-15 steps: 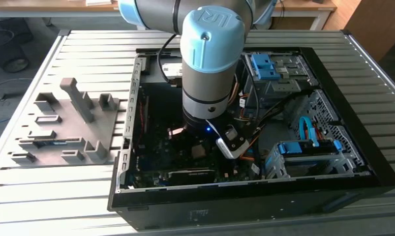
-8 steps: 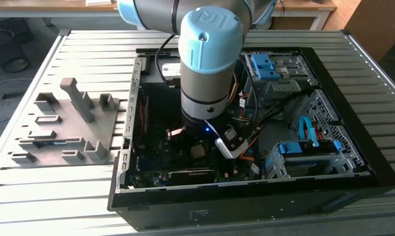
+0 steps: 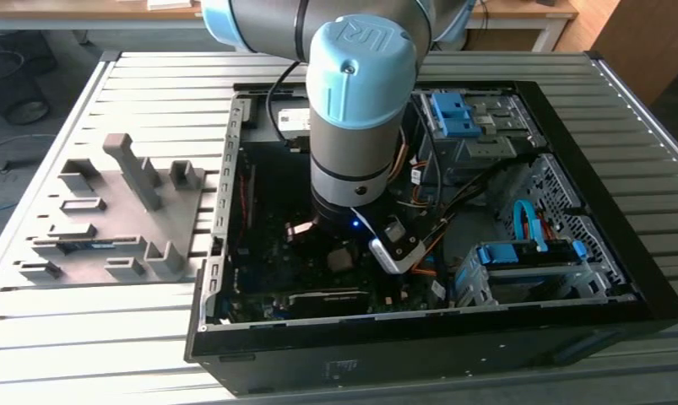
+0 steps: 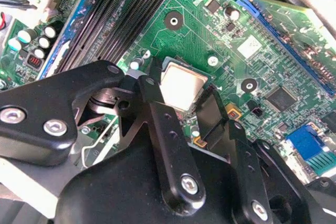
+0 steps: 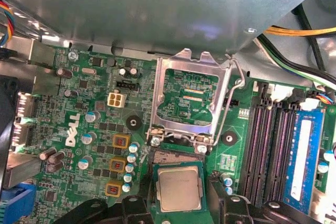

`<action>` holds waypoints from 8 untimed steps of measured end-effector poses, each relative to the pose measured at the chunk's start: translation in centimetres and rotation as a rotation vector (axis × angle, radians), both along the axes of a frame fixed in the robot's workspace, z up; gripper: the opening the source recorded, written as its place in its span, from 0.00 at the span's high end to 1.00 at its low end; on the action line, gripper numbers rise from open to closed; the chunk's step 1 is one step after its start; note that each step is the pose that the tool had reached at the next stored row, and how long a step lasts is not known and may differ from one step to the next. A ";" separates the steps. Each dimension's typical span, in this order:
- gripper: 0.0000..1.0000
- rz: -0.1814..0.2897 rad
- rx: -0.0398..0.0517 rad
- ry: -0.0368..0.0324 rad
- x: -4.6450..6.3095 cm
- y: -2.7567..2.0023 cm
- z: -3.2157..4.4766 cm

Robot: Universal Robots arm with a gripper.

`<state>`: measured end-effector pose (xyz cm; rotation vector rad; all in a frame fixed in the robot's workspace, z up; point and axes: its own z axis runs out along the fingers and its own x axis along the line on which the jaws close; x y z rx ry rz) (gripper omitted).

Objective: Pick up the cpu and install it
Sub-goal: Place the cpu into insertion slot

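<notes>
Your tool is clamped on the cpu by two opposite edges, low over the middle of the board, beside the raised socket frame. Pickup looks done, but the cpu seems not yet seated and the frame is open.

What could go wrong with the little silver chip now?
The gripper pinches the cpu by its edges near the open socket; a tilt or offset could bend its pins. The raised metal frame stands close, so the gripper might bump it.
</notes>
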<state>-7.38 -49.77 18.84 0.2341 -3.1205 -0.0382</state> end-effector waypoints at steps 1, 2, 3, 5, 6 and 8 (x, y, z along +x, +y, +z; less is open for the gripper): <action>0.46 0.000 0.0002 0.0000 0.0 0.00 -0.04; 0.46 0.000 0.0000 0.0002 0.0 0.00 -0.08; 0.46 0.000 -0.0002 0.0003 0.0 0.00 -0.08; 0.46 0.000 0.0001 0.0001 0.0 0.00 -0.11; 0.46 0.000 0.0000 0.0001 0.0 0.00 -0.11; 0.46 0.000 0.0001 0.0001 0.0 0.00 -0.12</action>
